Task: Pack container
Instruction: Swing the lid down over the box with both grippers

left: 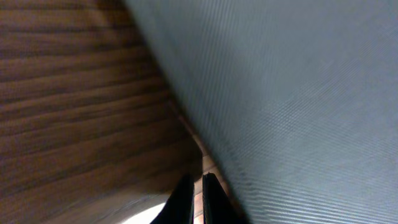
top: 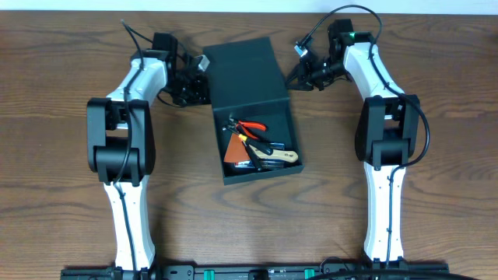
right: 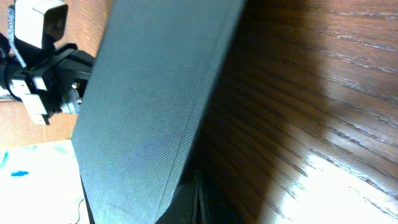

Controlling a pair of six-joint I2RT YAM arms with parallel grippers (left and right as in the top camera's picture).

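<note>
Closure of the lid [top: 243, 74] looked to be the step in hand, since the container [top: 261, 173] sat open on the bench [top: 62, 194] with tools already inside. To do it well, both arms would need to bring the flap forward together and at one pace, so that the panel swung on its hinge without twisting. Contact high on the flap would likely give the best leverage; a push low, near the hinge, could shove the whole container along instead. The red-handled pliers [top: 250, 127] and the wooden-handled tool [top: 282, 158] ought to lie below the container's rim before the flap came down, or it might not seat.

The left claw [top: 194, 84] was just beside the lid's left edge and the right claw [top: 301, 74] just beside its right edge. Each had its fingers [left: 211, 202] pressed together with nothing between them. Whether either one touched the lid could not be told, though both wrist views showed the panel very close.

The container lay between the two arms, its raised lid on the side far from their bases. It was dark teal-black, matte and square. Its walls looked rigid, and up close the lid showed a fine woven grain.
</note>
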